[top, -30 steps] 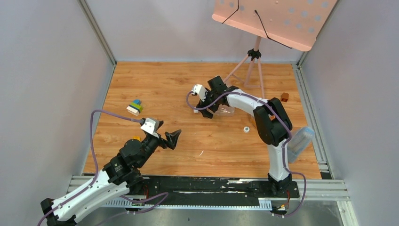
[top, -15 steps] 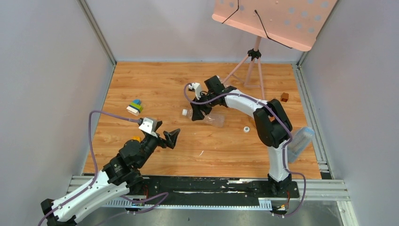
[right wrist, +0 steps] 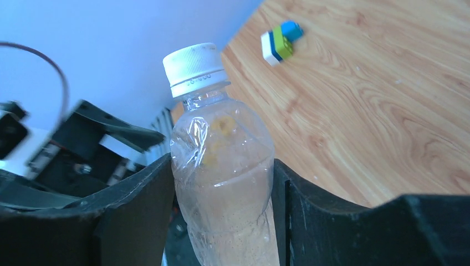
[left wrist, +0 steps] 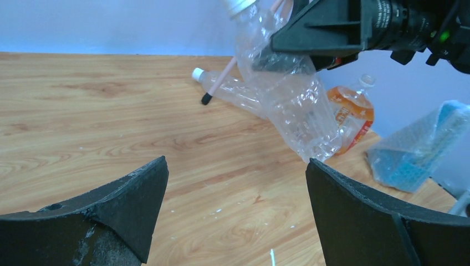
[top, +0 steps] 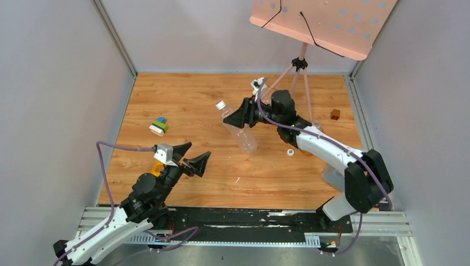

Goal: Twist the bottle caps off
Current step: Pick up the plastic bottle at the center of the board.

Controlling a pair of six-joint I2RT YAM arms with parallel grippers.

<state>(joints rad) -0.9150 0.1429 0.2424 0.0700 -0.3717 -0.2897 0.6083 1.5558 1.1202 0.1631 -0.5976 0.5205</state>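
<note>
My right end effector (top: 239,118) grips the clear bottle (top: 245,139) mid-body, off the tabletop (top: 183,111); its white cap (top: 220,104) sits at the bottle's far-left end. My left end effector (top: 192,156), spread and empty, hangs well apart, near-left of the bottle.

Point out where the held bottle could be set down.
Bare wood on the far left, between the toy blocks and the back wall, and in the near middle, between the left gripper and the loose cap. The right side is crowded: stand, brown cube, spare bottles.
</note>
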